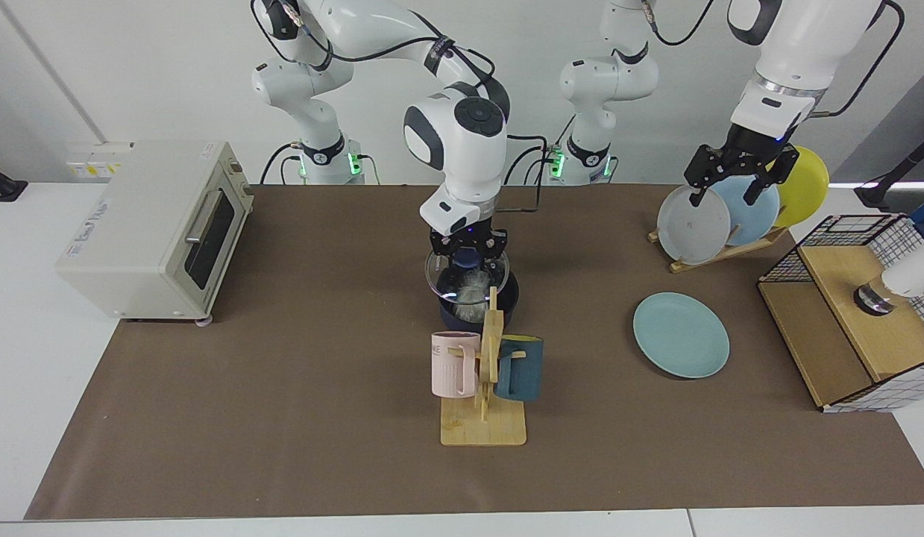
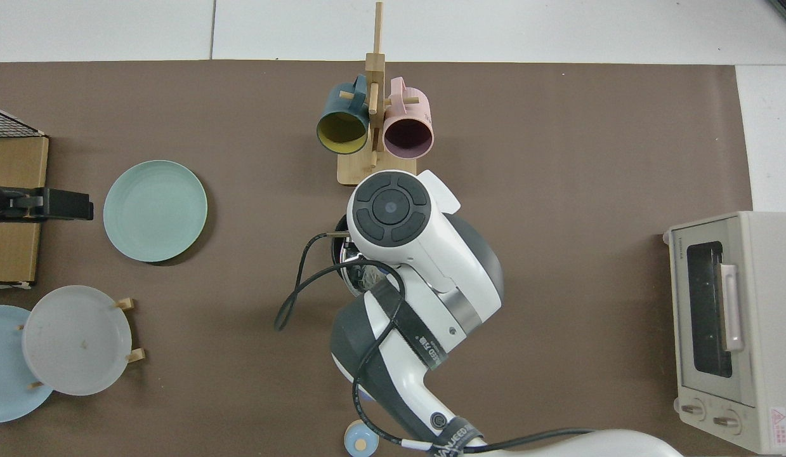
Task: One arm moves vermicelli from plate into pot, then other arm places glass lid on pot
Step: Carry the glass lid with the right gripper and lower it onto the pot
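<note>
Right tool [image 1: 468, 253] grips the glass lid [image 1: 466, 277] by its knob over the pot [image 1: 506, 302], vermicelli [image 1: 473, 287] inside. Left tool [image 1: 739, 173] waits, fingers apart, near three racked plates. One teal plate [image 1: 681, 334] lies in open counter [image 1: 283, 418] space; two mugs crowd the pot's near edge.

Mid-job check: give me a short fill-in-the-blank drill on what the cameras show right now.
1. The right tool holds the glass lid by its blue ____.
2. The vermicelli lies inside the ____.
3. The teal plate now carries ____.
4. The left tool waits, fingers apart, near the upright plates in the wooden ____.

Missing words: knob; pot; nothing; rack
</note>
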